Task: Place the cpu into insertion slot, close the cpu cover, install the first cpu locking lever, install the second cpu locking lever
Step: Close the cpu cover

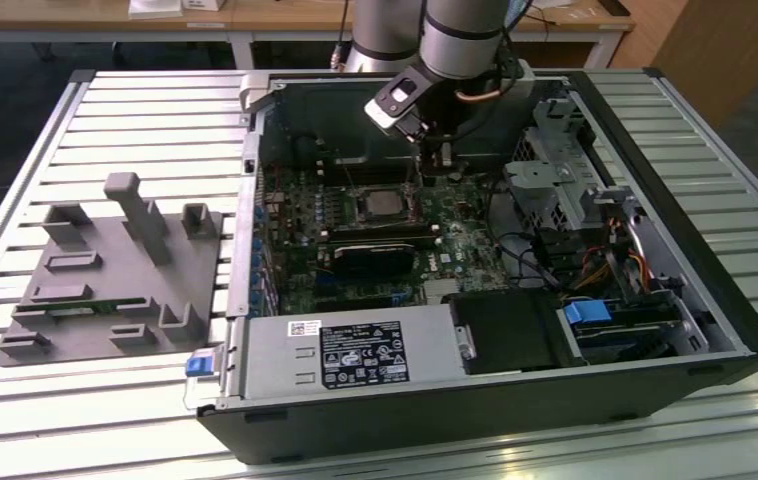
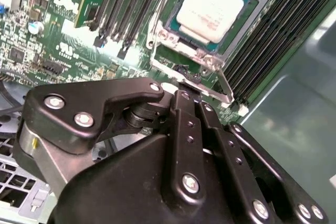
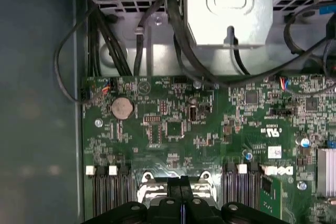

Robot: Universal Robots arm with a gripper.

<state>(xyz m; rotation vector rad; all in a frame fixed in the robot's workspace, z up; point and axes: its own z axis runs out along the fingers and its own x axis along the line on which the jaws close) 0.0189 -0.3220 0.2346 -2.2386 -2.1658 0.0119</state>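
The cpu (image 2: 212, 9), a dull silver square, lies in the insertion slot (image 2: 169, 23) on the green motherboard. In the exterior view the cpu (image 1: 379, 205) is in the middle of the open computer case. The cpu cover (image 2: 185, 50), a thin silvery frame, stands open beside the chip. A thin wire locking lever (image 2: 224, 85) runs along the socket's near edge. My gripper (image 2: 184, 95) is shut, its black fingertips pressed together right at the open cover. The gripper (image 1: 441, 160) hangs just to the exterior view's right of the socket. The shut fingertips (image 3: 181, 190) point at the socket's edge.
Long black memory slots (image 2: 113, 9) flank the socket. A black heatsink block (image 1: 376, 262) sits nearer the front, with the power supply (image 1: 352, 355) below it. Drive cage (image 1: 559, 150) and cables (image 3: 105, 35) crowd one side. A grey fixture (image 1: 112, 270) stands on the slatted table.
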